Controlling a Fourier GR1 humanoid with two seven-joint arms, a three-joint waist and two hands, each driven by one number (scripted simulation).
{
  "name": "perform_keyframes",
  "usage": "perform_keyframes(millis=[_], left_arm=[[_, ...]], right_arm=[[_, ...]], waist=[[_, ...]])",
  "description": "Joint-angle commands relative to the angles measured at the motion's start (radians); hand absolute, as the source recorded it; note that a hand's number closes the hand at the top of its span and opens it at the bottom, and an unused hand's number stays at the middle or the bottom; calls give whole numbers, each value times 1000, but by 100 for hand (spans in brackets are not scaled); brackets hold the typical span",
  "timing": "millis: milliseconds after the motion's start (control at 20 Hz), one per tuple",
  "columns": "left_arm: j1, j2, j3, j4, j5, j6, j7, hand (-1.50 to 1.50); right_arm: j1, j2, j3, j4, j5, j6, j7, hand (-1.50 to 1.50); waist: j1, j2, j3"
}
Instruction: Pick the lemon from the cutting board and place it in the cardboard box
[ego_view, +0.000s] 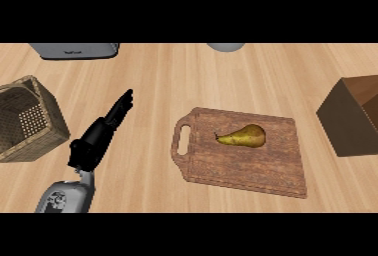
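Left hand (88, 144) shows at the lower left above its grey forearm (66, 197). Its black fingers (118, 111) are stretched out straight and close together, pointing up and to the right over the wooden counter (155, 85). It has hold of nothing and touches nothing.

At the far left edge stands a wicker basket (29, 122), open at the top, near the hand but apart from it. A grey appliance (74, 50) sits at the top left, cut by the view's edge. A grey rounded thing (225, 46) shows at the top middle, too little of it to name.

Right of the middle lies the cutting board (244, 165), its handle slot (183, 137) at the left end. The fruit on it is a yellow-brown pear (245, 136), on its side on the board's upper half, stem toward the slot. The cardboard box (347, 125) stands at the right edge, open upward, near the board but not touching it.
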Motion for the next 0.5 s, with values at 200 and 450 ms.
perform_keyframes(millis=[200,450], left_arm=[[8,1,-3,-27,0,-6,25,0],[-20,-21,-14,-20,3,-9,29,0]], right_arm=[[191,15,-350,-223,-422,217,-95,150],[194,49,-498,-229,-588,349,27,150]], waist=[[-4,-2,-1],[18,4,-1]])
